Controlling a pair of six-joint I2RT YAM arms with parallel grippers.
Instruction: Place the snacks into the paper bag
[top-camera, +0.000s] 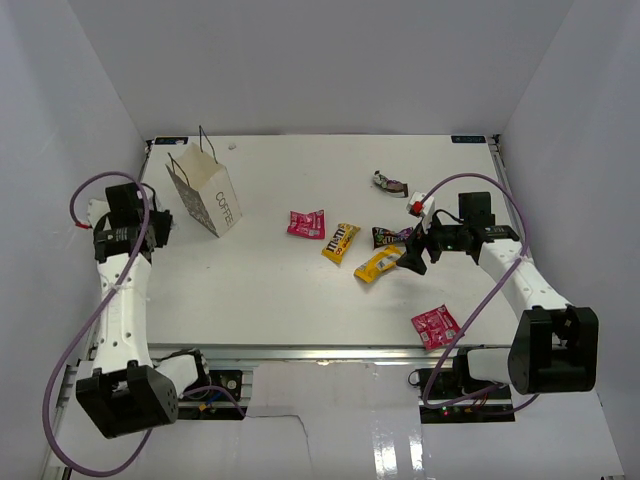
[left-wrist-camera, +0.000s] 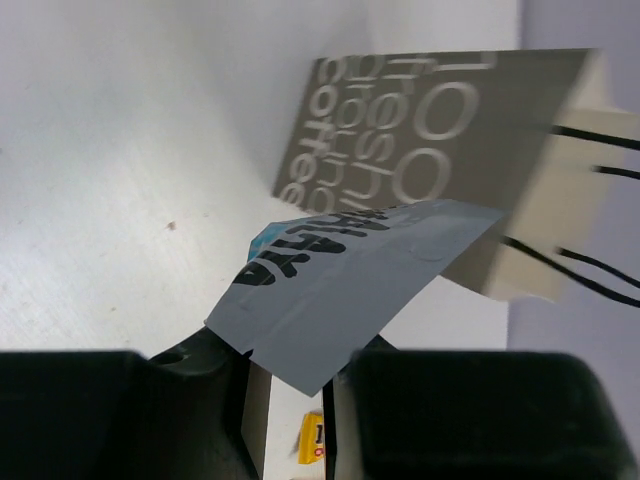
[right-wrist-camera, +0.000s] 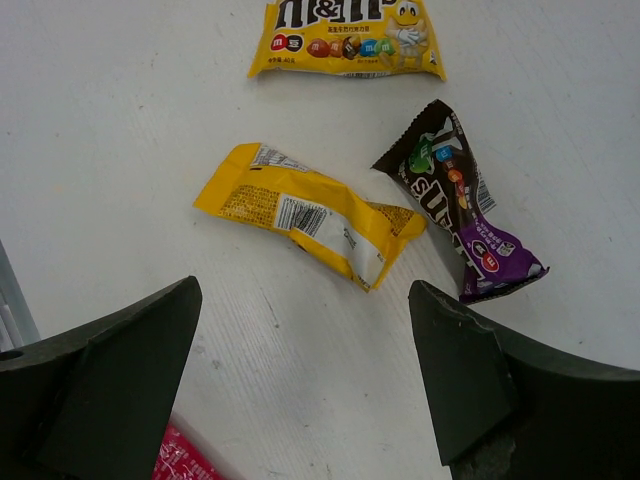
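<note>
- My left gripper is pinched narrow on a flat grey packet with black lettering. The packet sticks out from between the fingers.
- The paper bag stands at the 10 o'clock corner of the table, just beside that gripper. Its "COFFEE" side faces the middle of the table.
- My right gripper hangs with jaws wide and holds nothing, at about 3 o'clock on the table.
- In the right wrist view, a yellow packet lies just ahead of the fingers.
- A dark purple packet touches its end at 2 o'clock.
- A second yellow packet lies at 12 o'clock, apart from both.
- A pink-red packet lies near the table's centre.
- A second pink-red packet lies at 5 o'clock.
- A dark brown packet lies at 2 o'clock.
</note>
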